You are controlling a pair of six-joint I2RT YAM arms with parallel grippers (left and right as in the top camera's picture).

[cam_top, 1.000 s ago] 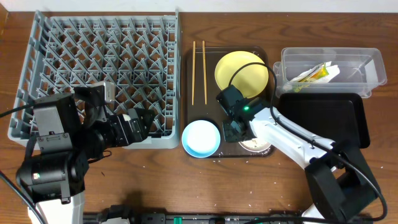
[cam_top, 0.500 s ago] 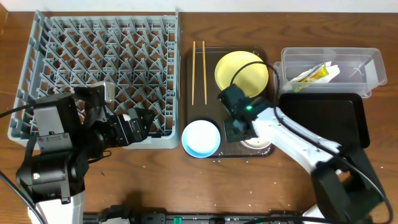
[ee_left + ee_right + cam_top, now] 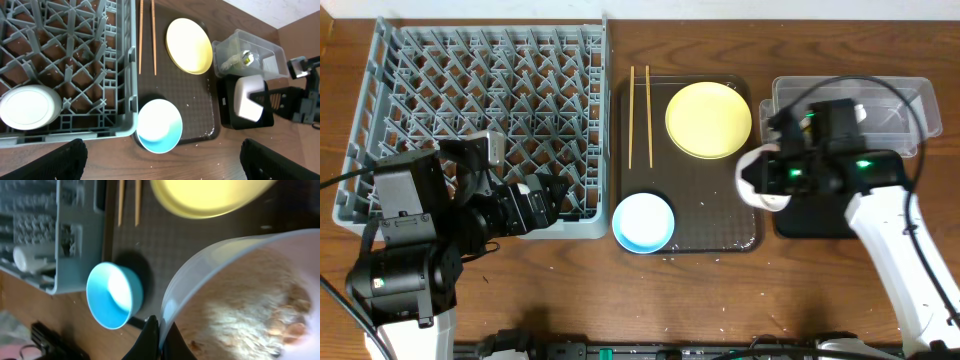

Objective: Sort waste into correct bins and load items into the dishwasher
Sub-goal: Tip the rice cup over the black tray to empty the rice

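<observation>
Overhead view of a wooden worktop [image 3: 740,295] with two robot arms, partway through a clear-up. The right tool [image 3: 159,335] pinches the rim of a white bowl [image 3: 757,180], holding it tilted above the left edge of the shallow black tray [image 3: 810,215]. The wrist view shows pale rice-like scraps [image 3: 250,315] inside the bowl, so they seem not yet tipped out. Behind the black tray, the clear tub [image 3: 225,44] already holds the snack wrapper [image 3: 234,61] and what looks like the crumpled paper [image 3: 270,64]. One small white cup [image 3: 25,105] sits in the near edge of the grey dish rack [image 3: 480,80], whose other slots look empty. The left tool [image 3: 162,167] hangs spread and empty over the rack's near right corner. Left to load, by the look of it: the yellow plate [image 3: 709,119], the two chopsticks [image 3: 639,115], the light blue bowl [image 3: 643,222], and the white bowl once emptied. The first two lie on a dark brown serving tray [image 3: 700,210]; the blue bowl overhangs its near left corner, just beside the rack's right wall. The chopsticks lie close along the tray's left rim, next to the rack, leaving little finger room there. The black tray sits just beside the serving tray, so the pour is near a rim. The middle of the serving tray is open.
</observation>
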